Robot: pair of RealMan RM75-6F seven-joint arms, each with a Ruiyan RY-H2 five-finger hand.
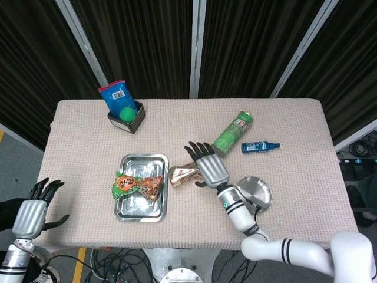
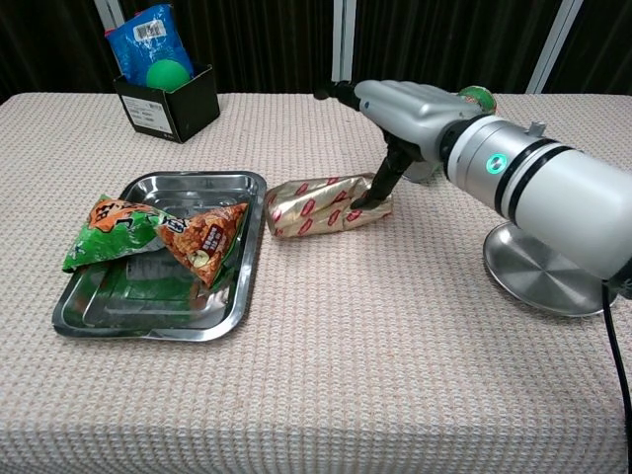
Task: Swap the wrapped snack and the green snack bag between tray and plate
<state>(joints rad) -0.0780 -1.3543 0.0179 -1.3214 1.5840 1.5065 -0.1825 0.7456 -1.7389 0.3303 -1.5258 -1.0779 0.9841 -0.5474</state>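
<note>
The wrapped snack (image 2: 326, 205) lies mid-frame on the table just right of the tray (image 2: 235, 296), off the plate (image 2: 549, 275). The right hand (image 1: 207, 164), fingers spread, touches it with one digit, not holding. The green snack bag (image 2: 117, 234) remains in the tray. The left hand (image 1: 35, 211) hangs open at lower left, its arm cut off.

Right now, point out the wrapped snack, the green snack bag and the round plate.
wrapped snack (image 2: 321, 205): chest view, middle of the gold wrapper lying on the table beside the tray.
green snack bag (image 2: 118, 232): chest view, green left part of the bag.
round plate (image 2: 553, 281): chest view, bare centre of the dish.
</note>
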